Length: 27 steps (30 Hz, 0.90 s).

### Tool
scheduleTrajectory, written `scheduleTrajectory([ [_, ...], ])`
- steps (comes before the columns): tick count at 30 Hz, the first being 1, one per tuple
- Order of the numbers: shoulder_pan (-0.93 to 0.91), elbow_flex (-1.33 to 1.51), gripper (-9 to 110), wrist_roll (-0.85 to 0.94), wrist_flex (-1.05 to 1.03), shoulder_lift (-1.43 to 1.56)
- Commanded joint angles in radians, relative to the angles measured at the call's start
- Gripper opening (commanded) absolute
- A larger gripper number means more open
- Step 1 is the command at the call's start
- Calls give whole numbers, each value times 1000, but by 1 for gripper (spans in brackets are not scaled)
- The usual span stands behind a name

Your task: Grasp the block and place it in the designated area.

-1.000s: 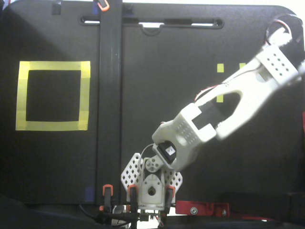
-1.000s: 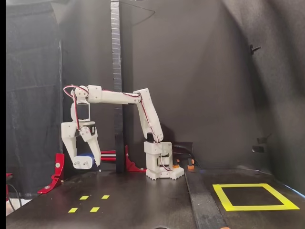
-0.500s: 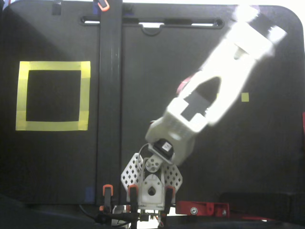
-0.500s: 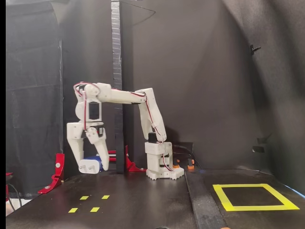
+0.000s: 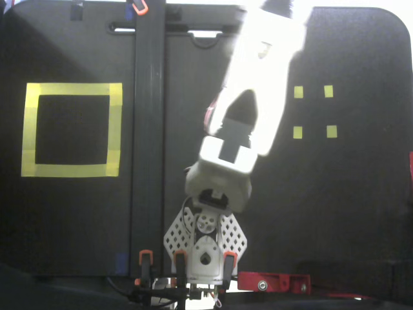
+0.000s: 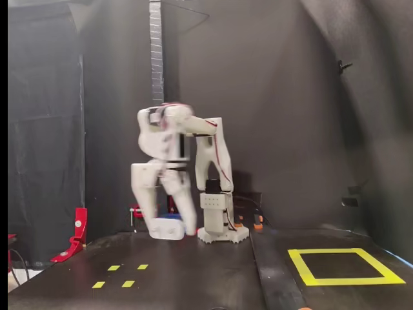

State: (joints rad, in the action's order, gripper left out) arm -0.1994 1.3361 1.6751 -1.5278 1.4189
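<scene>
Fixed view from above:
Arm: blurred white, reaching up the middle of the black table (image 5: 361, 213); gripper partly cut off at the top edge.
Designated area (image 5: 71, 170): yellow tape square, far left.
Small tape squares (image 5: 298, 92): four, right of the arm.
Writing: none readable.

Fixed view from the side:
Gripper (image 6: 169, 229): fingers closed around the block (image 6: 169, 218), just above the table, left of the arm's base.
Designated area (image 6: 345, 281): well apart, lower right.

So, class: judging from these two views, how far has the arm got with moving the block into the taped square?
Done: the white-and-blue block is grasped, held in the tool low over the table. In hand: the carry, with the arm blurred in both fixed views. Left: the large yellow tape square is empty, and the block sits well to its left in that fixed view, so crossing and releasing remain.
</scene>
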Motion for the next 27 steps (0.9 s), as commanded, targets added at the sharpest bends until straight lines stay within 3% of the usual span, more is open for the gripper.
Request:
scheduleTrajectory([
  [1,69,0,19,-63,12,61],
  [27,689,28,19,-670,18,9],
])
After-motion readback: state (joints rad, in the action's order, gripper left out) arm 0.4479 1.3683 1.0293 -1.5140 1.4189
